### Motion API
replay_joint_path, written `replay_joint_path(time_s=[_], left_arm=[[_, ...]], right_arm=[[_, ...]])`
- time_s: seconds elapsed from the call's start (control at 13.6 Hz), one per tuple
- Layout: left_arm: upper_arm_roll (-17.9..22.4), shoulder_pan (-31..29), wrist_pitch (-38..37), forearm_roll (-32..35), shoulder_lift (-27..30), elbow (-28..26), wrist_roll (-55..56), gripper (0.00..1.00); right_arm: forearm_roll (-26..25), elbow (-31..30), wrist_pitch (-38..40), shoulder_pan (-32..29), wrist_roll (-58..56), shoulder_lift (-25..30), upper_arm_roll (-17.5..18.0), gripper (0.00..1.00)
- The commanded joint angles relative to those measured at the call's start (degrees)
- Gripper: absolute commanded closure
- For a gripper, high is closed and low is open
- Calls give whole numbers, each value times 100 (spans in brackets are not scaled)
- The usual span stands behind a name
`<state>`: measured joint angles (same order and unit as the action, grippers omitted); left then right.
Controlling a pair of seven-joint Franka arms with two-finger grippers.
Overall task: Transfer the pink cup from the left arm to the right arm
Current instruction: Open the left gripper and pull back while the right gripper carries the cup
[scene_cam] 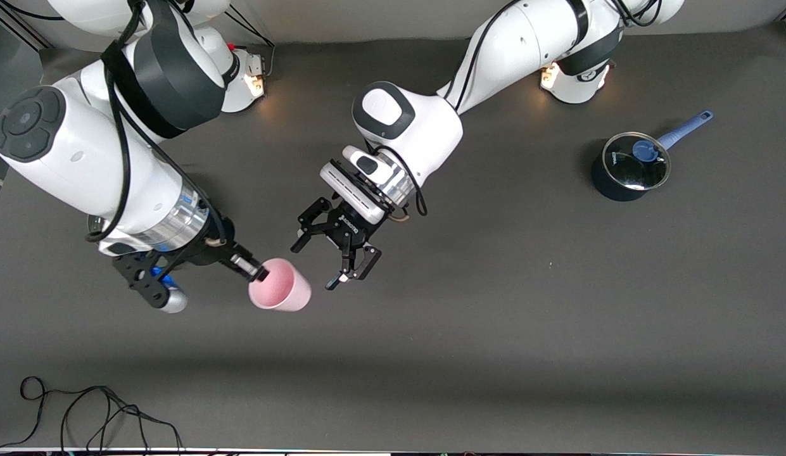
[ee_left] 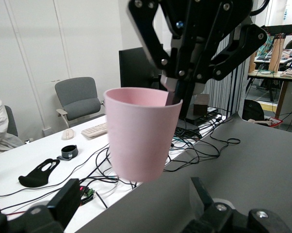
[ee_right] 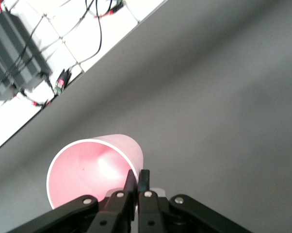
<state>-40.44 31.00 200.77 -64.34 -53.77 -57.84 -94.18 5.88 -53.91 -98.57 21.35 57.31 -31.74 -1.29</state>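
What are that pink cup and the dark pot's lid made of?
Cup: probably plastic, matte pale pink, with a thin, even wall and no shine. Pot lid: looks like clear glass, glossy with reflections, a metal-looking rim and a blue knob, likely plastic.

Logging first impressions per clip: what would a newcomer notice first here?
The pink cup hangs in the air over the bare table middle, pinched by its rim in the shut right gripper. Beside it the left gripper stands wide open, holding nothing. A lidded dark pot with a blue handle sits toward the left arm's end of the table.
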Motion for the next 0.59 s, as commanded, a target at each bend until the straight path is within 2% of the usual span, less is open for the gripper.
replay_joint_path(time_s=[0.0,0.15,0.3,0.52], left_arm=[[80,-391,-230,96,217,-314,163,0],[97,-743,-651,105,480,-823,154,0],[89,-1121,-1038,105,656,-1193,154,0],[89,-1779,-1951,105,780,-1475,154,0]], right_arm=[[-166,92,-40,-122,-150,1,-177,100],[-341,57,39,-158,-315,19,-484,100],[-657,4,398,-245,-1017,19,-556,100],[-676,-75,584,-859,-2019,63,-556,100]])
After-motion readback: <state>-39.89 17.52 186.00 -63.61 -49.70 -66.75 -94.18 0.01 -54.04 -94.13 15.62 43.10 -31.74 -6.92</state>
